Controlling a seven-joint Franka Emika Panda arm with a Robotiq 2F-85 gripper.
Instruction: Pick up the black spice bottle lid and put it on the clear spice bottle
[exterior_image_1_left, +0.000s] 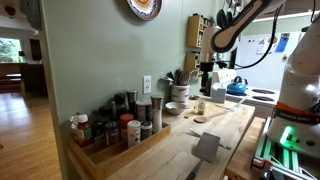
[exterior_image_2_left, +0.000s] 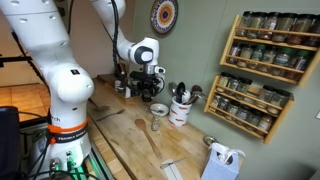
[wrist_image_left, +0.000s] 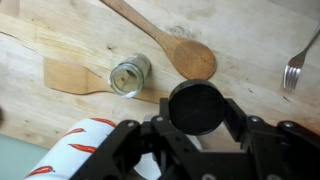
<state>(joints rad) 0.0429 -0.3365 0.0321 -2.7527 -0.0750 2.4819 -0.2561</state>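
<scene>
My gripper (wrist_image_left: 198, 114) is shut on the black spice bottle lid (wrist_image_left: 195, 100), a round flat disc held between the two fingers. The clear spice bottle (wrist_image_left: 130, 72) stands open on the wooden counter, up and to the left of the lid in the wrist view. In both exterior views the gripper (exterior_image_1_left: 207, 72) (exterior_image_2_left: 151, 92) hangs above the counter, with the bottle (exterior_image_2_left: 157, 122) (exterior_image_1_left: 201, 104) below it and a little aside.
A wooden spoon (wrist_image_left: 170, 45) and a wooden spatula (wrist_image_left: 70, 75) lie beside the bottle, a fork (wrist_image_left: 298, 60) at the right. A white utensil holder (exterior_image_2_left: 180, 110) stands near. A wall spice rack (exterior_image_2_left: 265, 70) and a tray of spice jars (exterior_image_1_left: 110, 130) are farther off.
</scene>
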